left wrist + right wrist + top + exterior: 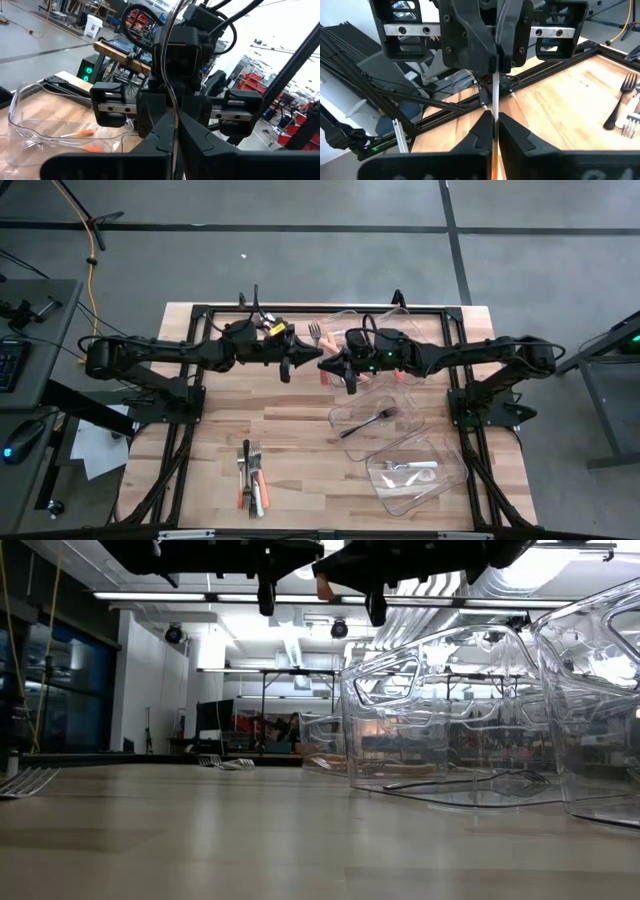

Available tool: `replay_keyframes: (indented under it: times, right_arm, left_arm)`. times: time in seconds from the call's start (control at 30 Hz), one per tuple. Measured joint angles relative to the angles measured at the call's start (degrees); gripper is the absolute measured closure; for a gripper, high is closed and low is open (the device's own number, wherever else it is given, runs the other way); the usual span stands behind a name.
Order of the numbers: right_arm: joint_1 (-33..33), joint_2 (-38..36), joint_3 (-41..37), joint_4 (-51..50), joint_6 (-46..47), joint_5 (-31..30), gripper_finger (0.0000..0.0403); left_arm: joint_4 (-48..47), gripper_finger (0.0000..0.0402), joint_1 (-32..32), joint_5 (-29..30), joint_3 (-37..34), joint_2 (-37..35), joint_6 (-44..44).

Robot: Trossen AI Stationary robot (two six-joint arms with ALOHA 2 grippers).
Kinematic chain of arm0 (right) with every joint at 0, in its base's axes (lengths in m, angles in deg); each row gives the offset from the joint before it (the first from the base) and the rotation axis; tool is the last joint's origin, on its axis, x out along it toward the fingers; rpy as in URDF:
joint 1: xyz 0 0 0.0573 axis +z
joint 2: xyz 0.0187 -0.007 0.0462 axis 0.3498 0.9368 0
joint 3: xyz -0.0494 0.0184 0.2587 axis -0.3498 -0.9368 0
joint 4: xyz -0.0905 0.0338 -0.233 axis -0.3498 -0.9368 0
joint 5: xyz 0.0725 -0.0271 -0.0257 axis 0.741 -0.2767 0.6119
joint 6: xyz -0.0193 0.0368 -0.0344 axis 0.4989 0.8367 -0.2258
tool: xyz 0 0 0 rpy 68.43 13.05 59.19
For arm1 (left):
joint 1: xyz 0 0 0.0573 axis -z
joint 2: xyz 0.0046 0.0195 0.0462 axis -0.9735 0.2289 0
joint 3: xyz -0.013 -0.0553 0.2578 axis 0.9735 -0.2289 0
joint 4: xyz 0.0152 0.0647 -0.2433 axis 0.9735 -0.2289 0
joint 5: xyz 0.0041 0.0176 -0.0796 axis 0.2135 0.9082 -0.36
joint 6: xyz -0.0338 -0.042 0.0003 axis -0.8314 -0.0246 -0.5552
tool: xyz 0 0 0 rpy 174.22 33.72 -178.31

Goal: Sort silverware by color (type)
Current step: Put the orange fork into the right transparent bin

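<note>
Both grippers meet high above the middle of the table, tip to tip. My left gripper (306, 361) (175, 116) and my right gripper (331, 366) (495, 119) are each shut on one thin orange-handled utensil (322, 372) (495, 85), seen edge-on; its head type is not clear. The other silverware lies apart. A mixed pile (252, 476) rests flat on the wood near the near edge. Orange-handled pieces (75, 135) lie in a far bin (352, 322). A dark fork (368, 421) lies in the middle bin, and white-handled pieces (410, 467) in the near-right bin. My left gripper pinches the utensil's thin metal part (495, 75) between its two fingers, coming level from the table's left and pointing across it. The utensil is lifted clear of the table. My right gripper pinches the same utensil at its orange end (494, 172) between its two fingers, level from the table's right and across the piece. The utensil runs crosswise between the two grippers.
Four clear plastic bins stand on the right half: two far (352, 322), one middle (345, 416) and one near-right (455, 478). The black frame rails (200, 310) edge the table. Bare wood lies between the pile and the bins.
</note>
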Motion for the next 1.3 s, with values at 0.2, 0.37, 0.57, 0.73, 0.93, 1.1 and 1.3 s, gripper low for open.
replay_keyframes:
  times: [0.2,0.37,0.57,0.73,0.93,1.1,1.3]
  right_arm:
    - [0.0,-0.01,0.01,-0.6,-0.14,0.97,0.04]
    - [-0.35,-0.82,0.0,-3.17,-2.5,1.73,0.0402]
    - [-2.47,-5.18,0.0,-9.44,-5.87,1.75,0.0402]
    - [-4.64,-8.98,0.0,-13.11,-7.91,1.64,0.0402]
    - [-6.42,-14.84,-1.1,-22.14,-10.81,-1.8,0.0402]
    - [-7.33,-21.8,-6.88,-23.01,-9.0,-3.81,0.0403]
    - [-6.89,-32.16,-17.41,-17.37,-5.05,-8.82,0.0403]
  left_arm:
    - [-0.25,0.0384,0.0,-0.02,0.0,0.0,-0.5]
    - [-6.71,0.0356,-1.29,-0.37,0.01,-2.11,-1.57]
    - [-17.77,0.0304,-2.55,0.21,0.0,-8.5,1.98]
    - [-28.71,0.0278,-3.07,0.15,-0.07,-13.4,4.08]
    - [-33.8,0.0274,-3.06,0.09,-4.08,-19.58,2.96]
    - [-27.34,0.0275,-3.04,0.57,-11.53,-25.86,-0.57]
    - [-12.5,0.0277,-3.04,3.08,-18.26,-31.63,0.23]
